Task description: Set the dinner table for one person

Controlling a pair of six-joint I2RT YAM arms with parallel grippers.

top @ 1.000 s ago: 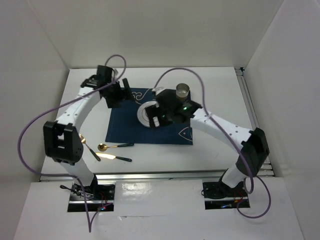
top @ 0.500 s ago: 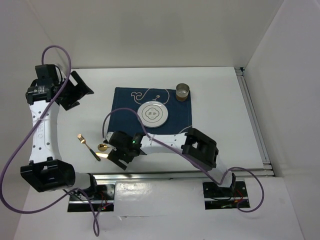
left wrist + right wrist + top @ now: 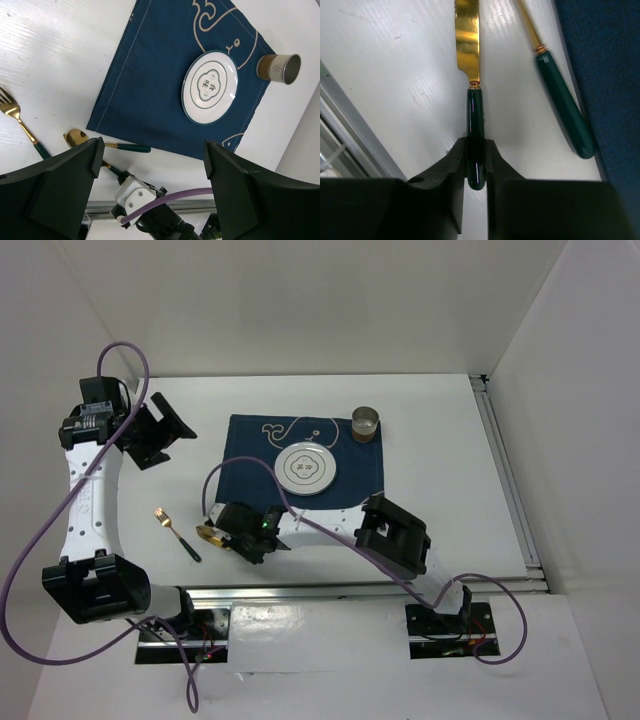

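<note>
Knife in black right gripper — gold blade, dark green handle. Mat navy, cream whale outlines — plate white, green-ringed.

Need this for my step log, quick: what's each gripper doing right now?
The left gripper is open, holding nothing.
The right gripper has its fingers closed on the green handle of the knife.

We view the whole dinner table from overhead; left wrist, high, shares the mat; right wrist hugs the knife.
</note>
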